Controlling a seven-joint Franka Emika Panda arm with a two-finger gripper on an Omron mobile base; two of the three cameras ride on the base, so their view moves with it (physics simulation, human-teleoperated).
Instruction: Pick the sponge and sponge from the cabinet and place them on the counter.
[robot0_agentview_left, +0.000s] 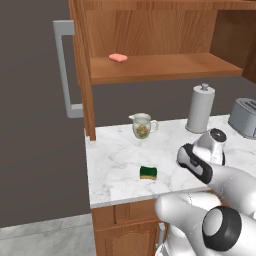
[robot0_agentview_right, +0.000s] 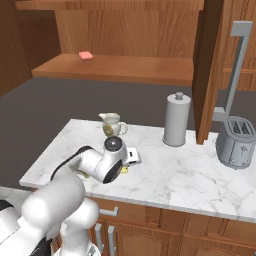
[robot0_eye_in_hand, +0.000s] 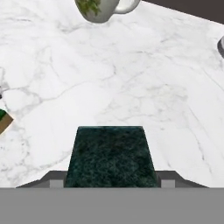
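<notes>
One sponge (robot0_agentview_left: 148, 172), yellow with a dark green top, lies on the white marble counter (robot0_agentview_left: 112, 155) near its front edge; its corner shows at the left edge of the hand view (robot0_eye_in_hand: 3, 120). The other sponge (robot0_eye_in_hand: 111, 153) sits between my fingers (robot0_eye_in_hand: 56, 179), green top facing the camera, with my gripper (robot0_eye_in_hand: 111, 179) shut on it low over the counter (robot0_eye_in_hand: 153, 87). A yellow sliver of that sponge (robot0_agentview_right: 124, 170) peeks out under my hand in the right base view. The cabinet (robot0_agentview_left: 160, 67) stands open above, its shelf (robot0_agentview_right: 115, 67) bare of sponges.
A floral jug (robot0_agentview_left: 142, 125) (robot0_agentview_right: 112, 125) stands at the back of the counter. A paper towel roll (robot0_agentview_left: 200, 107) and a toaster (robot0_agentview_left: 244, 117) stand to the right. A pink block (robot0_agentview_left: 118, 57) lies on the cabinet shelf. The open cabinet doors (robot0_agentview_left: 82, 70) (robot0_agentview_right: 210, 70) hang over the counter.
</notes>
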